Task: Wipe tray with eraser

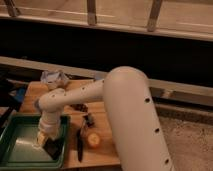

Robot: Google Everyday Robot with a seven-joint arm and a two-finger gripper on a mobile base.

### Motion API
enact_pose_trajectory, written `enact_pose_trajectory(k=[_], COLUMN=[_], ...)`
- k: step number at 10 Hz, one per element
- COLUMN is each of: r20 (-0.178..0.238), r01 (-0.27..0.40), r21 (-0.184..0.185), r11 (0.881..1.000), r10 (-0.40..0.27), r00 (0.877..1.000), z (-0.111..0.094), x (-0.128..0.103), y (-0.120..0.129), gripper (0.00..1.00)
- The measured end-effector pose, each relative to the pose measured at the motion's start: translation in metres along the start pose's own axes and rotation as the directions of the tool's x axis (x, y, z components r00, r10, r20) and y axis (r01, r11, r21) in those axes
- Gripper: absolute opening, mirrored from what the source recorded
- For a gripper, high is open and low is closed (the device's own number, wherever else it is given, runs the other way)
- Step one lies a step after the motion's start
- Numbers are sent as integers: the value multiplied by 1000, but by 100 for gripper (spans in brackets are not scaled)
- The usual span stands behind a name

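Gripper (47, 142) at the end of the white arm (75, 95), as I see it from my remote station, lowered into the green tray (7, 135) at the lower left of the camera view. I read the gripper as clenched on the eraser (55, 149), a dark block that sits directly under its tips and meets the tray floor. The pale fingers (43, 137) point downward, and the wrist stands nearly upright above them. The tray walls surround the gripper on every side. Most of the bare tray floor stretches away from the gripper toward the left edge of the view, while the nearest wall lies just beside it on the other side. The tray rests on a wooden table (102, 150).

Beyond that near wall, to the right of the gripper, a slender dark utensil (80, 142) lies on the wood. A round yellow object (93, 140) sits just beside the utensil, farther from the gripper. A small dark item (89, 120) lies above and to the right of the gripper; I cannot tell what it is. Well behind the gripper, near the far edge of the table, rests a crumpled pale wrapper (55, 77). The thick rear segment of the arm fills the lower right of the view, well apart from the gripper.
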Motion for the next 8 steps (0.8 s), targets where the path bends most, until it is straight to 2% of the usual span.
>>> enact_pose_trajectory(k=[1, 2, 4, 6, 8], r20=[25, 34, 47, 44, 28], r01=[14, 31, 65, 99, 114], r21=[10, 17, 22, 17, -3], r11=[1000, 999, 998, 995, 993], r10=[-14, -31, -66, -100, -114], r00=[1000, 999, 997, 994, 993], z=[-13, -19, -21, -13, 8], x=[-11, -27, -61, -90, -96], y=[-9, -11, -6, 8, 30], gripper=[0, 0, 0, 0, 0])
